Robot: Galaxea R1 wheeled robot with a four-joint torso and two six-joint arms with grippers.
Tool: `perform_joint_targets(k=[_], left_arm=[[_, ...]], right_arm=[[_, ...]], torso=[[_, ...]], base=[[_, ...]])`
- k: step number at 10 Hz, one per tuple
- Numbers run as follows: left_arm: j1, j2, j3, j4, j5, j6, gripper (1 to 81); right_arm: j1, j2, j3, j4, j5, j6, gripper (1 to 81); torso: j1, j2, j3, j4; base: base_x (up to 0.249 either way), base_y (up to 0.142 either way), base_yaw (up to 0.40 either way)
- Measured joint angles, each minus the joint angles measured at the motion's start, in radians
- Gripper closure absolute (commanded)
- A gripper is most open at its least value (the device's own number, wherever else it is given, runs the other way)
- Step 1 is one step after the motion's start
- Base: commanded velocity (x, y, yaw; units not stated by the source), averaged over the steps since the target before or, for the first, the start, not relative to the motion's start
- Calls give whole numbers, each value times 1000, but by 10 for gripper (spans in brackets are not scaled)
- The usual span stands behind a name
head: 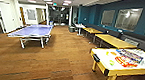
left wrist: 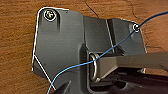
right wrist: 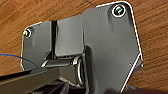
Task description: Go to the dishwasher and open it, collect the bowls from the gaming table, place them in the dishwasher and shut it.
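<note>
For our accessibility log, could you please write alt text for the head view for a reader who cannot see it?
A white-topped gaming table with a yellow rim stands at the near right, carrying colourful printed graphics and a few small bowls. A blue table-tennis table stands on the wooden floor at left, and plain yellow tables line the dark blue wall behind.

— What stands on the wooden floor (head: 62, 54)?
— A blue table-tennis table (head: 32, 31) at left; plain yellow tables (head: 114, 40) line the teal wall (head: 95, 13) at right.
</note>
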Motion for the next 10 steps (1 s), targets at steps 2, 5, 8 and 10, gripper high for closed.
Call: perform_joint_targets(k=[2, 5, 8, 10], left_arm=[[6, 0, 0, 0, -1, 1, 10], [14, 0, 0, 0, 5, 1, 10], [11, 0, 0, 1, 2, 1, 10], [11, 0, 1, 1, 3, 1, 10]], right_arm=[[1, 0, 0, 0, 3, 0, 10], [-11, 0, 0, 0, -2, 0, 10], [-12, 0, 0, 0, -2, 0, 10], [-11, 0, 0, 0, -2, -1, 10]], torso=[[0, 0, 0, 0], [-2, 0, 0, 0], [-2, 0, 0, 0], [-2, 0, 0, 0]], base=[[0, 0, 0], [0, -21, 0], [0, 0, -235], [0, 0, -324]])
